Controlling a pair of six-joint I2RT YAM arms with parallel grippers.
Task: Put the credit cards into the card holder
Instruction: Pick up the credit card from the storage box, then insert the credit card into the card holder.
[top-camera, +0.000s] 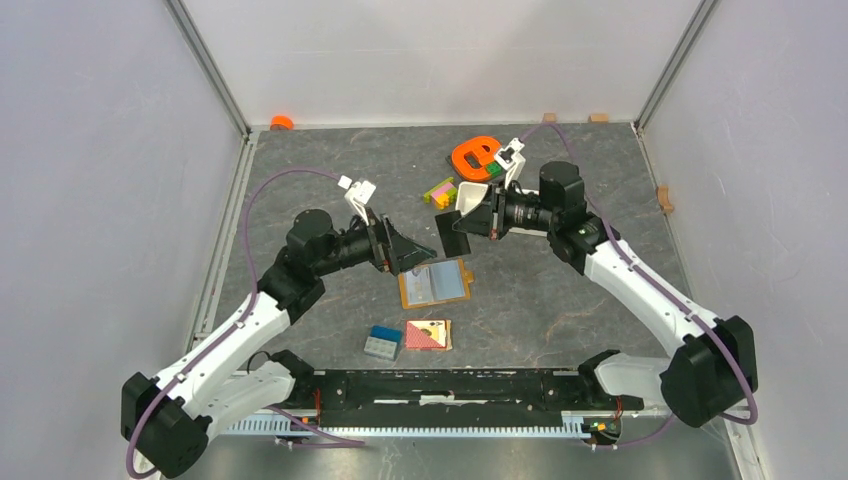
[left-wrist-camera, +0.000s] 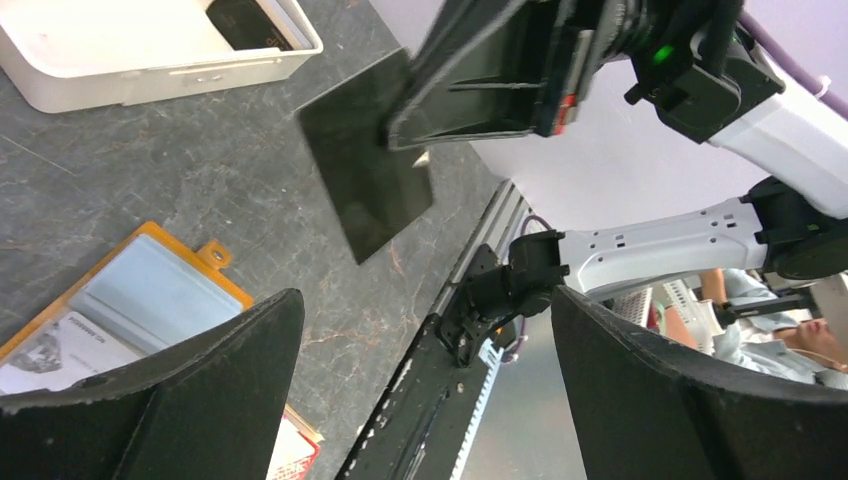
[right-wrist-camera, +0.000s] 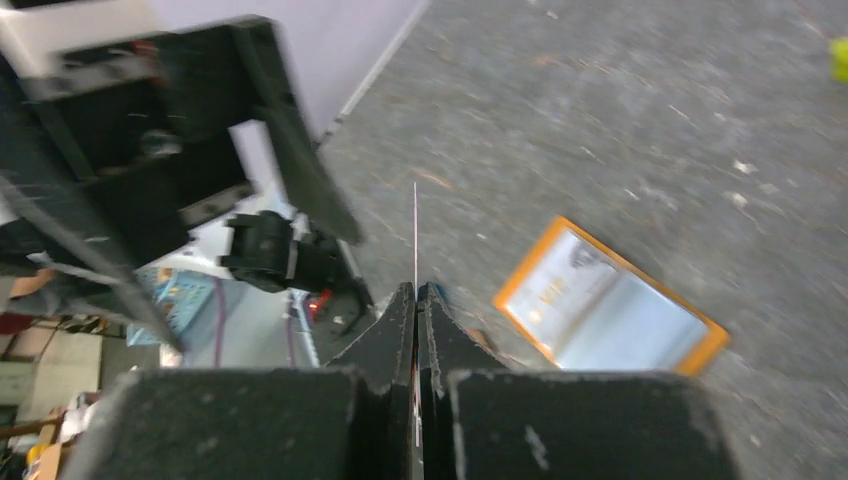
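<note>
Top external: my right end effector (top-camera: 470, 230) pinches a card (top-camera: 452, 234); holder (top-camera: 435, 283) lies open below it; left end effector (top-camera: 412, 250) spread.

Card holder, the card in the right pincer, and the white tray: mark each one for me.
card holder (top-camera: 450, 281): top view, its grey-blue inner panel.
card (left-wrist-camera: 362, 188): left wrist view, its dark flat face.
white tray (left-wrist-camera: 150, 80): left wrist view, its near wall.

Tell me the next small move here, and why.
Probably ease the left pincer forward around the card's free edge. The right pincer holds the card pinched in the air; the left one is open and aimed at it, with a gap between. The card holder lies open on the table.
</note>
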